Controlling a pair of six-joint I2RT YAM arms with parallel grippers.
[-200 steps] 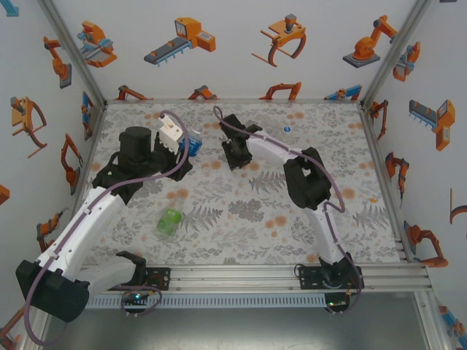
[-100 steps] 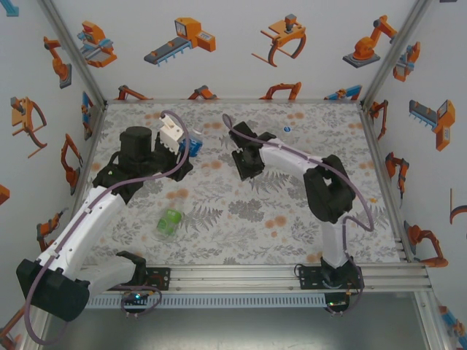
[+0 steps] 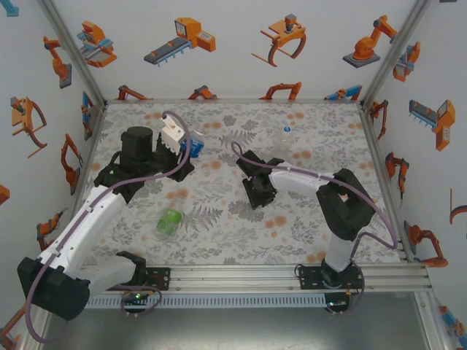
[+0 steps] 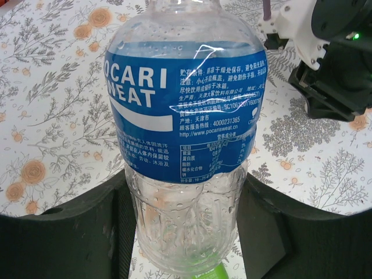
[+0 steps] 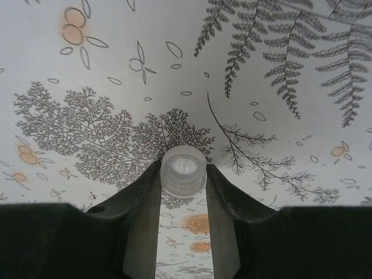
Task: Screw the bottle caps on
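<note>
Two bottles and one cap on record. Left gripper: fingers spread around the lower body of the blue-label bottle and pressed against it from both sides, pinching it. Label reads "POCARI SWEAT" in white on blue. Clear plastic below the label, droplets inside the wall. Neck runs out of the wrist view at the top, so I cannot tell whether it is capped. From the top view this bottle sits at the far left of the floral-print table, at the tip of the left arm.

Right gripper: fingers drawn in on a whitish bottle cap, which is clamped between the two tips, its round face toward the camera. Patterned cloth behind it. From the top view the gripper is near the table's middle, well apart from the blue-label bottle.

Green-label bottle lies on its side on the cloth, near left of centre, touched by neither gripper.

One small blue round object rests at the far side of the table, too small to identify.
</note>
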